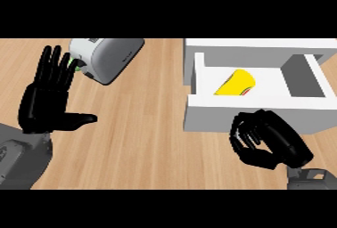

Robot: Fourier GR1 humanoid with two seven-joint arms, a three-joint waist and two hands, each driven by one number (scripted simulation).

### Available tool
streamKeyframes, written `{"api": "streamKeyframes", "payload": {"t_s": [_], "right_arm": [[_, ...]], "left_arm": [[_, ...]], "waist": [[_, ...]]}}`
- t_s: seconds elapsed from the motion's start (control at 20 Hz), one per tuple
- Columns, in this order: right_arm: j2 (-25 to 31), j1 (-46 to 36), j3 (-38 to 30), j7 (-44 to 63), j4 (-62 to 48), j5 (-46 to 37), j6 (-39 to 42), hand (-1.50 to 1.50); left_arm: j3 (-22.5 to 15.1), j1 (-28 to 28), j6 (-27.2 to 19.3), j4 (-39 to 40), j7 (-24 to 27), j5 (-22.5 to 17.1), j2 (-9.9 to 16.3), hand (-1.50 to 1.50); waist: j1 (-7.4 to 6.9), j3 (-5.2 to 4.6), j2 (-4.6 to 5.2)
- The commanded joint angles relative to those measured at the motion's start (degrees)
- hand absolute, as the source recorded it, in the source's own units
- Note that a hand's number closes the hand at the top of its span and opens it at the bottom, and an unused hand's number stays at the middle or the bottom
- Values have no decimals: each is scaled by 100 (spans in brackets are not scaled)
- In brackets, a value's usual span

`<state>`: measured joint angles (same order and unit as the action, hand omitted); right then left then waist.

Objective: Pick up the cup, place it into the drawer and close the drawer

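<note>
A yellow cup (237,83) lies on its side inside the open white drawer (256,107) at the upper right. My right hand (270,140) is just in front of the drawer's front panel, fingers curled, with nothing visible in it. At the left my left hand (47,100) rests open, fingers straight and pointing up, thumb out to the right.
A white and grey appliance (105,55) stands on the wooden counter (138,133) at the upper left, close to my left hand's fingertips. The white cabinet body (263,44) spans the upper right behind the drawer.
</note>
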<state>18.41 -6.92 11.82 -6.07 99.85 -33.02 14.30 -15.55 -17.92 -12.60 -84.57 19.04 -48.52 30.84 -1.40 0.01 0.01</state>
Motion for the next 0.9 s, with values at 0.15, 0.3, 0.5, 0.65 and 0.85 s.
{"api": "streamKeyframes", "payload": {"t_s": [0.15,0.3,0.5,0.65,0.85], "right_arm": [[-432,-775,151,-555,-2040,-896,-739,-150],[-306,-906,222,-448,-2245,-1193,-656,-150],[-502,-1780,-77,-825,-3657,-1291,-782,-150],[-615,-2018,-230,-1303,-4485,-1356,-1104,-150],[-678,-2584,-572,-1800,-5742,-1356,-1495,-150]], "left_arm": [[485,703,679,-25,141,-7,53,-150],[933,1016,1247,-5,152,-156,464,-150],[956,1052,1267,68,173,90,124,-150],[1068,1314,1614,237,387,213,-52,-150],[1194,1626,1791,105,526,345,-84,-150]], "waist": [[60,1,13],[62,-2,6],[70,0,15],[64,0,20],[22,2,28]]}}
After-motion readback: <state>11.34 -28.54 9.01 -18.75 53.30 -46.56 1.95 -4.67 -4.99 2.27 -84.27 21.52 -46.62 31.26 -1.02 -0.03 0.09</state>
